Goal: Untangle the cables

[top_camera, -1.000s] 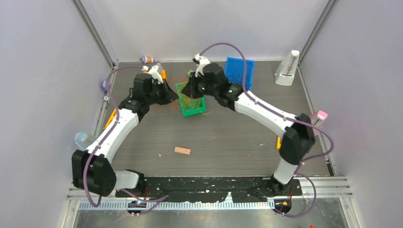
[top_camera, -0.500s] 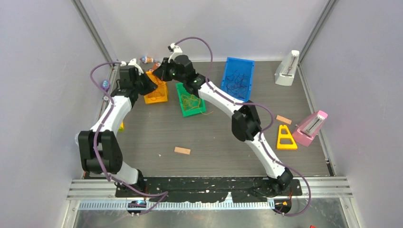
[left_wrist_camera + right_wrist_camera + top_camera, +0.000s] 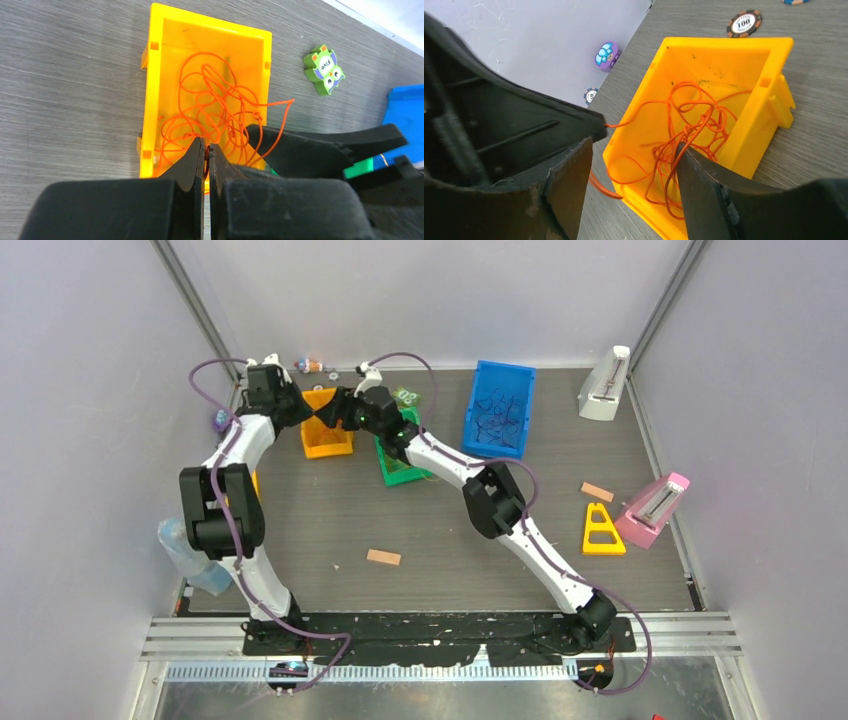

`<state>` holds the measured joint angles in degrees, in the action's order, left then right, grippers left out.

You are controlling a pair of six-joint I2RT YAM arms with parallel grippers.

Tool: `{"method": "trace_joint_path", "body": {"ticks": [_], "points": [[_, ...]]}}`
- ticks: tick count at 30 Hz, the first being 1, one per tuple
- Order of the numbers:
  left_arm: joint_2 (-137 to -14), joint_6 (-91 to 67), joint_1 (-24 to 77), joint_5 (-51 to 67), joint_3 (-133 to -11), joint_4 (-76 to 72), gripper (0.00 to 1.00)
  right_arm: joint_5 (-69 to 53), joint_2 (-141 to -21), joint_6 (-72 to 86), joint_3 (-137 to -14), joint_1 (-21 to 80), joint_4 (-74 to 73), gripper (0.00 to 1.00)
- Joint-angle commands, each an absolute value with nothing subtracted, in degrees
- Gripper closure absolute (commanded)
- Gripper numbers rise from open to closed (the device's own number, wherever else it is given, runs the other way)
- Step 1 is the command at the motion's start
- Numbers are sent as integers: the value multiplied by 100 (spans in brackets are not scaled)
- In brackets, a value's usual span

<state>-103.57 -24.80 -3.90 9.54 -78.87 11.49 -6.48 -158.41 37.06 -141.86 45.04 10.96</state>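
A tangle of orange cable [image 3: 215,100] lies in the orange bin [image 3: 150,100] at the back left of the table [image 3: 326,448]. My left gripper [image 3: 206,146] is shut on a strand of that cable at the bin's near end. My right gripper [image 3: 634,145] stands open over the bin's corner, facing the left one [image 3: 345,412]. A loop of orange cable [image 3: 694,125] hangs against its right finger [image 3: 704,190], and nothing is pinched between the jaws. The left gripper's black fingers [image 3: 524,125] fill the upper left of the right wrist view.
A green bin [image 3: 400,468] with yellowish cables sits just right of the orange one, and a blue bin [image 3: 497,410] with dark cables sits further right. An owl tile [image 3: 324,69], a poker chip [image 3: 744,22], a purple token [image 3: 605,54], a wooden block [image 3: 383,557] and two metronomes [image 3: 604,385] are also about.
Both arms have swung left from the green bin to the orange bin. The right gripper has gone from shut to open. The left gripper stays shut.
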Motion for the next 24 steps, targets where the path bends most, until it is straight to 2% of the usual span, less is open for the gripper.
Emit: {"method": "trace_joint_path", "body": {"ticks": [1, 4, 11, 20, 23, 24], "points": [[-10601, -2270, -364, 978, -8319, 1093, 100, -519, -15350, 3513, -14466, 4579, 1480, 33], [-10730, -2250, -369, 974, -8442, 1116, 100, -474, -15077, 3279, -14204, 4579, 1299, 31], [-11186, -2167, -368, 939, -9046, 1390, 100, -124, -14319, 2953, -13645, 4586, 526, 8], [-12050, -2156, -369, 1012, -10326, 2341, 99, -430, -13430, 2918, -12620, 4571, 575, 9], [-12186, -2145, -369, 1043, -10580, 2650, 89, -352, -12894, 2876, -11741, 4539, 821, 9], [-12215, -2145, -364, 1048, -10676, 2806, 81, -290, -12617, 2857, -11583, 4525, 828, 9]]}}
